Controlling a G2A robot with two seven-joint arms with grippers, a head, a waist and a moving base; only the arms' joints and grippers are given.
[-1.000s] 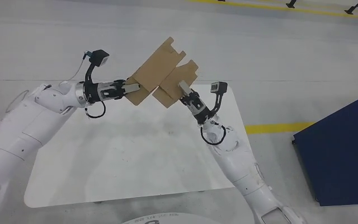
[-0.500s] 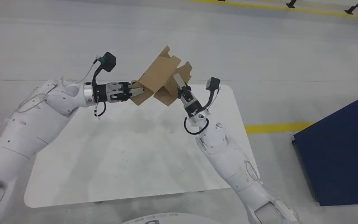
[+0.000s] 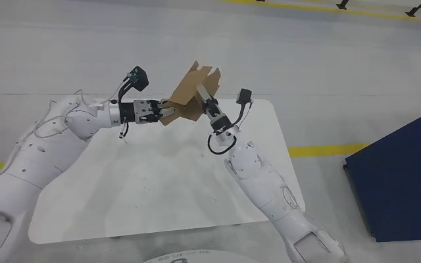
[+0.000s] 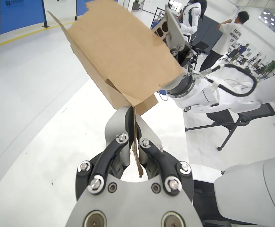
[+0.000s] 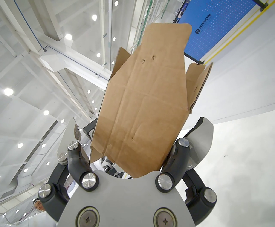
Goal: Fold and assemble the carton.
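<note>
The clearest print stands on a blue panel [image 5: 227, 25] well beyond the carton [image 5: 141, 103], past its rounded end flap in the right wrist view. It is a single word in black capital letters, set after a small black logo, close to the panel's edge (tilted, yet sharp enough to make out).

In the left wrist view a blue floor panel [image 4: 21, 15] stands well beyond the carton's far flap. A word in dark capitals with a logo before it sits at its corner, partly cut off by the frame. On the neighbouring panel [image 4: 62, 8], just beside it, only scraps of dark marks show, too little to read.
</note>
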